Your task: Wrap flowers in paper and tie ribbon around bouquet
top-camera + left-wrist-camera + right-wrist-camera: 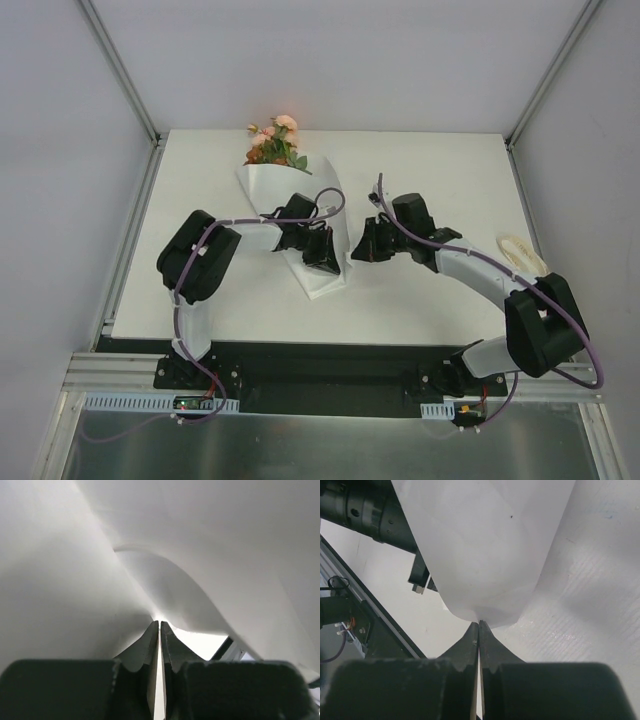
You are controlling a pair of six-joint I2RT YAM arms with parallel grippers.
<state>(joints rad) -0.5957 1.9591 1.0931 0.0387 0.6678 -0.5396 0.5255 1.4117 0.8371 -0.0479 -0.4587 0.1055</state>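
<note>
The flowers (275, 140) lie at the back of the table, their blooms sticking out of the wide end of the white paper (290, 190), which is folded round the stems into a cone. My left gripper (322, 262) sits at the cone's narrow near end. In the left wrist view the paper (200, 540) fills the picture and a fold runs into the left gripper (159, 623), shut on it. My right gripper (357, 250) is just right of that end. It (479, 623) is shut on the lower edge of the paper (490, 545). The cream ribbon (522, 253) lies loose at the right.
The white table (430, 170) is framed by metal posts at its back corners and a black rail along the near edge. The left arm's black wrist (365, 510) shows in the right wrist view, close to the paper.
</note>
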